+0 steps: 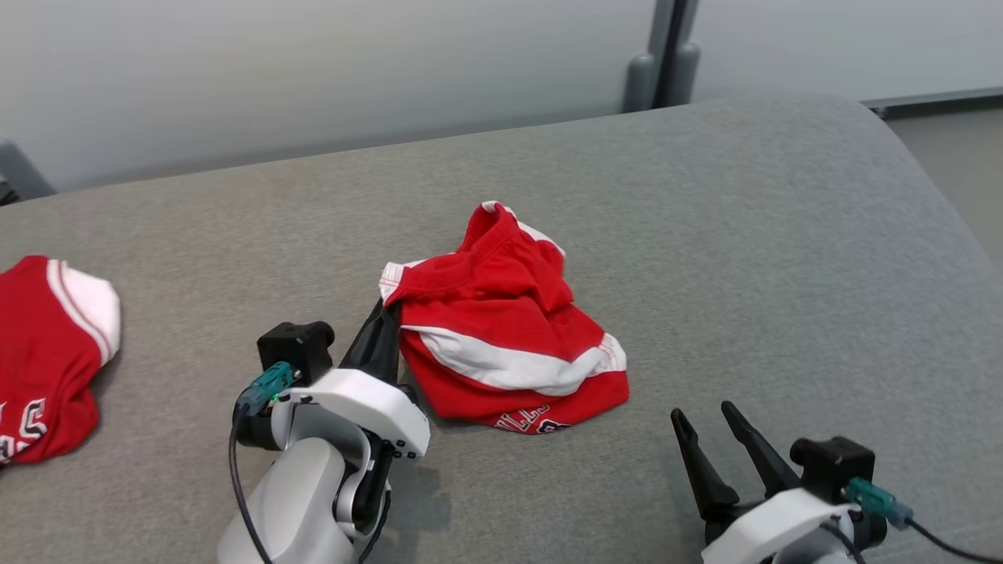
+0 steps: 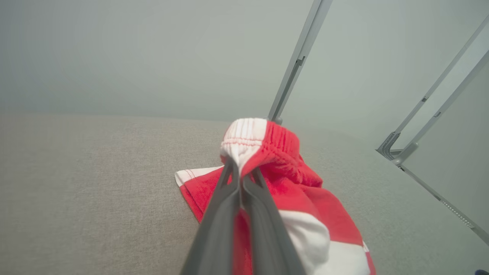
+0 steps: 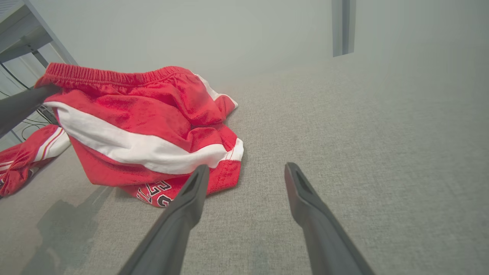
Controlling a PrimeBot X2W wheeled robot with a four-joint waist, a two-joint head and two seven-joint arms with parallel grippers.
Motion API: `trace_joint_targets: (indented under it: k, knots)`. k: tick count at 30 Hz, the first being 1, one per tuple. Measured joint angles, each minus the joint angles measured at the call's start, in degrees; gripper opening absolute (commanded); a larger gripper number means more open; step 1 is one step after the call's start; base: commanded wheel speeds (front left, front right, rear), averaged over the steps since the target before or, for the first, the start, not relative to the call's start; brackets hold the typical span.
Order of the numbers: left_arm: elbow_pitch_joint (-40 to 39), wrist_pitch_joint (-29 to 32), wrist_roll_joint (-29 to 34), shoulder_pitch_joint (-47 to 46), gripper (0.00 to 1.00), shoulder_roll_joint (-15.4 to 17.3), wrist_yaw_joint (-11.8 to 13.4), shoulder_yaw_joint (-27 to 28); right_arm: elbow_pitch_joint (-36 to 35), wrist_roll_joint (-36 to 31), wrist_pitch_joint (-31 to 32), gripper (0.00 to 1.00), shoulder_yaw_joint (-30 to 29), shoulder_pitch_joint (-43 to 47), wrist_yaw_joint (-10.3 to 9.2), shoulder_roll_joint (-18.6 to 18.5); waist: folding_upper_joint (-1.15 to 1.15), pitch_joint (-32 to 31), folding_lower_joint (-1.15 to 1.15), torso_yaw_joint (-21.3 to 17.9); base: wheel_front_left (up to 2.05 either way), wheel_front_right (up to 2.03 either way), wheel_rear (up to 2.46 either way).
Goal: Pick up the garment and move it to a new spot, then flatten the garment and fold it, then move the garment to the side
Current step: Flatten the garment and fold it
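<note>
- In my left pincer (image 2: pixel 238 168), clamped tight, sits only a pinch of the garment's (image 1: pixel 501 337) elastic edge. So thin a bite could slip out as I lift.
- Just beyond that grip, the rest lies crumpled on the grey upholstered surface (image 1: pixel 744 235). Dragging it low would bunch it worse.
- To its right, my right pincer (image 1: pixel 701 413) hangs wide open, holding nothing, near the hem. Swinging cloth could snag on it.
- Far off to the left, a second red garment (image 1: pixel 47 352) lies well apart.

On the hem of the garment (image 1: pixel 501 329) you see inverted, partly folded block lettering (image 1: pixel 533 421); no word reads whole. The second garment (image 1: pixel 43 352) carries equally unreadable letter fragments (image 1: pixel 19 429).
</note>
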Motion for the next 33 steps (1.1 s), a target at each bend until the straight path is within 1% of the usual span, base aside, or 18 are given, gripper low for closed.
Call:
trace_joint_targets:
  k: [4,7,11,15,16,17,18,19,20,21,22,24,25,26,27,33]
  knots:
    - [-1.43,0.0,1.36,2.16,0.0,0.0,0.26,2.76,5.43,5.48,0.0,1.0,1.15,-4.33,0.0,0.02,0.0,-0.67,0.0,2.9,0.0,0.0,0.0]
    - [-2.68,0.0,2.05,3.55,0.0,0.04,0.4,4.09,10.31,8.1,0.0,1.0,2.16,-7.73,0.0,-0.52,0.0,-0.93,0.0,5.1,0.0,0.0,0.0]
    - [-3.86,0.0,2.3,4.82,0.0,0.05,0.41,4.63,17.44,11.28,0.0,1.0,5.0,-12.24,0.0,-1.4,0.0,-0.9,0.0,8.03,0.0,0.0,0.0]
    - [-4.26,0.0,2.3,5.08,0.0,0.07,0.41,4.47,21.28,15.7,0.0,1.0,7.68,-16.12,0.0,-1.37,0.0,-0.54,0.0,10.56,0.0,0.0,0.0]
    - [-4.34,0.0,2.29,5.08,0.0,0.08,0.41,4.42,21.8,16.67,0.0,0.95,8.77,-16.84,0.0,-1.35,0.0,-0.42,0.0,11.1,0.0,0.0,0.0]
    - [-4.45,0.0,2.29,5.08,0.0,0.05,0.41,4.28,22.48,17.51,0.0,0.87,9.7,-17.47,0.0,-1.31,0.0,-0.27,0.0,11.61,0.0,0.0,0.0]
    - [-4.49,0.0,2.29,5.08,0.0,0.07,0.41,4.16,23.05,18.48,0.0,0.76,10.71,-18.06,0.0,-1.31,0.0,-0.13,0.0,12.05,0.0,0.0,0.0]
    - [-4.53,0.0,2.27,5.08,0.0,0.07,0.41,4.07,23.32,19.69,0.0,0.49,11.5,-18.46,0.0,-1.25,0.0,0.01,0.0,12.44,0.0,0.0,0.0]
    - [-4.65,0.0,2.27,5.08,0.0,0.09,0.41,4.02,23.77,20.95,0.0,0.44,12.41,-18.91,0.0,-1.14,0.0,0.14,0.0,12.75,0.0,0.0,0.0]
    - [-4.79,0.0,2.27,5.08,0.0,0.09,0.41,3.91,24.58,22.2,0.0,0.31,13.4,-19.37,0.0,-1.0,0.0,0.23,0.0,12.99,0.0,0.0,0.0]
    - [-4.9,0.0,2.27,5.08,0.0,0.09,0.42,3.79,25.1,23.27,0.01,0.28,14.49,-19.64,0.0,-0.92,0.0,0.3,0.0,13.17,0.0,0.0,0.0]
    - [-5.17,0.0,2.26,5.07,0.0,0.08,0.49,3.59,26.59,24.62,0.11,0.27,16.67,-20.15,0.0,-0.81,0.0,0.48,0.0,13.35,0.0,0.0,0.0]
    - [-5.32,0.0,2.26,5.07,0.0,0.08,0.51,3.47,27.09,25.24,0.13,0.25,17.71,-20.45,0.0,-0.89,0.0,0.58,0.0,13.4,0.0,0.0,0.0]
    - [-5.44,0.0,2.26,5.07,0.0,0.07,0.54,3.36,27.44,26.02,0.14,0.05,18.38,-20.69,0.0,-0.9,0.0,0.65,0.0,13.43,0.0,0.0,0.0]
    - [-5.56,0.0,2.26,5.07,0.0,0.07,0.77,3.25,27.84,26.75,0.14,0.0,19.14,-20.93,0.0,-0.93,0.0,0.71,0.0,13.45,0.0,0.0,0.0]
    - [-5.68,0.0,2.07,5.06,0.0,0.07,0.91,2.81,28.28,30.03,0.12,0.0,23.9,-22.36,0.0,-2.02,0.0,0.78,0.0,13.48,0.0,0.0,0.0]
